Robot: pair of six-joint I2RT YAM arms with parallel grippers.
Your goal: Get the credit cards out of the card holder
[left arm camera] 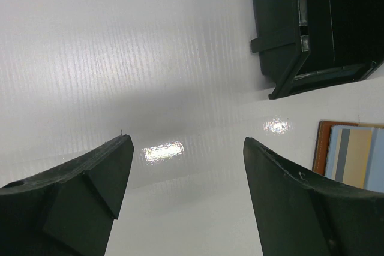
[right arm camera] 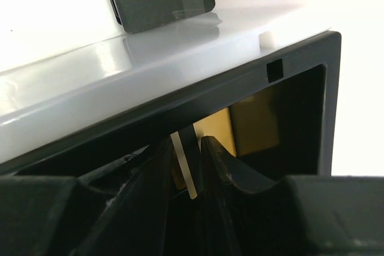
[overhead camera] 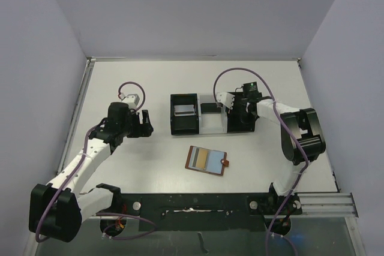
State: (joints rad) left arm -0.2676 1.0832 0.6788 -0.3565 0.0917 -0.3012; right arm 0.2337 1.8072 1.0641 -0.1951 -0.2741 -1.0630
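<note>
Brown card holder (overhead camera: pixel 207 160), laid open on counter (overhead camera: pixel 144 169) before tray (overhead camera: pixel 210 125). Grey card (overhead camera: pixel 183 110) and dark card (overhead camera: pixel 210 107) deposited there; third card (right arm camera: pixel 183 172) stood between jaws of right hand (right arm camera: pixel 189 148), grip cannot be told. Left hand (left arm camera: pixel 187 142) apart, empty. Others possibly remain.

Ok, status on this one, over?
Left fingers open, empty. Right fingers inside tray end compartment, card edge-on between them, grip unclear. Card holder lies open on table, unobstructed.

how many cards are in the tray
3: grey card in the left compartment, dark card in the middle, yellow card in the right; others may be hidden.
</note>
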